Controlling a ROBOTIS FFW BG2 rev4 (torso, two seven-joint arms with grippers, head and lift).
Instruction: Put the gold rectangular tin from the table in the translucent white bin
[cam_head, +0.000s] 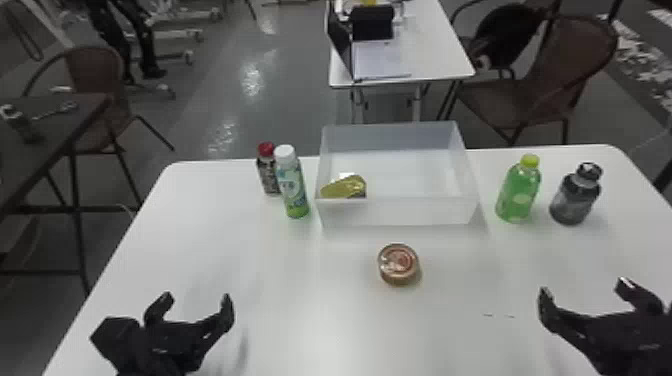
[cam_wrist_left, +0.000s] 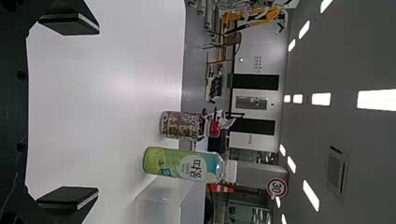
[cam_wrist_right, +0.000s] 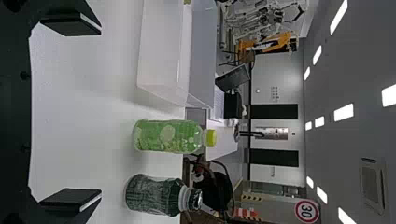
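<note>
In the head view my left gripper (cam_head: 197, 298) is at the lower left and my right gripper (cam_head: 584, 289) at the lower right, both open above the table. The wrist views show the left gripper (cam_wrist_left: 98, 112) and right gripper (cam_wrist_right: 101, 113) with nothing between their fingers. The translucent white bin (cam_head: 400, 212) stands at the table's far middle. A shiny gold-yellow item (cam_head: 344, 188) lies inside, in its front left corner; whether it is the rectangular tin I cannot tell. On the table before the bin sits a round copper-gold tin (cam_head: 398, 265), between the grippers and farther back.
Left of the bin stand a white-capped bottle (cam_head: 294, 187) and a red-capped dark bottle (cam_head: 268, 172). To its right are a green bottle (cam_head: 519, 192) and a dark bottle (cam_head: 575, 197). The white table's (cam_head: 240, 270) left edge runs past my left gripper.
</note>
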